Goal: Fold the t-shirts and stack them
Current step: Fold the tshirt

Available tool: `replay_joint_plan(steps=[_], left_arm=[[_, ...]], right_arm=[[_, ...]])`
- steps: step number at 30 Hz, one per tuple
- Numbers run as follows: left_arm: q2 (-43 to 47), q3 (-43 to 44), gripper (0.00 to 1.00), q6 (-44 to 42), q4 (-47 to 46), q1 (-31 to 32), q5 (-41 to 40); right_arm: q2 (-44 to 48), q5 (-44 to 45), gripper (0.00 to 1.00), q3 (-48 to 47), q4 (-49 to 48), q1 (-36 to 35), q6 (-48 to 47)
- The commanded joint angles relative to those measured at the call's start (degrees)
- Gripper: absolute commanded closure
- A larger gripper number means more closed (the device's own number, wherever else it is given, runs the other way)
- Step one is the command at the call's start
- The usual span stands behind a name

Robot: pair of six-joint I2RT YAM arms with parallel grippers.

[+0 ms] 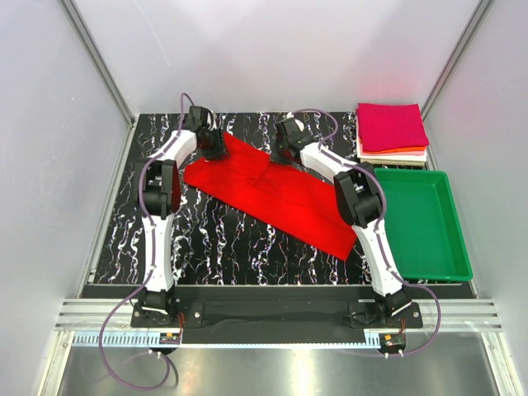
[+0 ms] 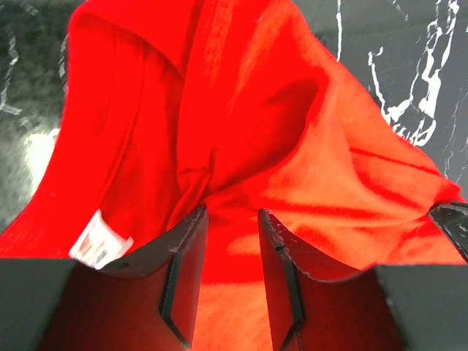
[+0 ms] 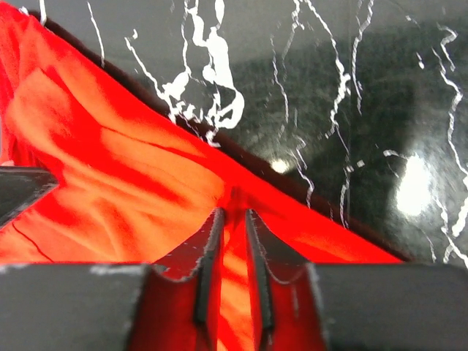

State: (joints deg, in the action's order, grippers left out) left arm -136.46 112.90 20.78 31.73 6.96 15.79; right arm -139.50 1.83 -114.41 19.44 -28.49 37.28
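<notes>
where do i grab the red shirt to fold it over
Pinch the red shirt along its far edge, near the left end and near the middle, coming down at a slant from above. It lies flat and spread out on the table, so a thin edge is probably the only purchase.

A black tabletop veined in white is enclosed left, right and far by pale walls framed with aluminium posts; a steel sheet is laid along the near edge.

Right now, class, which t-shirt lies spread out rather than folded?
The bright red t-shirt, lying open across the black marbled table. The others form a stack of folded squares, magenta on top, at the far right corner.
</notes>
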Motion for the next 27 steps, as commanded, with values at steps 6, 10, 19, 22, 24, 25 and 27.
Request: replay_joint_plan(steps=[6,10,19,22,24,25,27], left_arm=[[9.0,0.3,0.59,-0.1,1.6,0.7,-1.0],[8.8,-1.5,0.6,0.9,1.4,1.0,0.0],[6.1,-5.1,0.6,1.6,1.4,1.8,-2.9],[5.6,-6.5,0.61,1.5,1.4,1.7,-5.7],[5.1,-7.2,0.61,1.9,1.4,1.7,-7.8],[4.9,-7.4,0.61,2.2,1.4,1.7,-8.1],[4.4,-7.4,0.61,3.0,1.3,1.7,-8.4]], right_arm=[[11.7,-3.2,0.81,4.5,2.4,-0.2,1.1],[13.5,-6.3,0.86,6.4,2.0,-1.1,0.4],[12.6,-12.1,0.87,10.7,-2.1,-3.2,1.0],[11.3,-13.0,0.87,12.9,-3.0,-3.2,1.4],[10.7,-11.8,0.87,14.0,-3.1,-3.4,1.4],[10.5,-11.4,0.87,15.0,-3.2,-3.4,1.1],[10.0,-10.4,0.88,15.5,-3.2,-3.4,0.5]])
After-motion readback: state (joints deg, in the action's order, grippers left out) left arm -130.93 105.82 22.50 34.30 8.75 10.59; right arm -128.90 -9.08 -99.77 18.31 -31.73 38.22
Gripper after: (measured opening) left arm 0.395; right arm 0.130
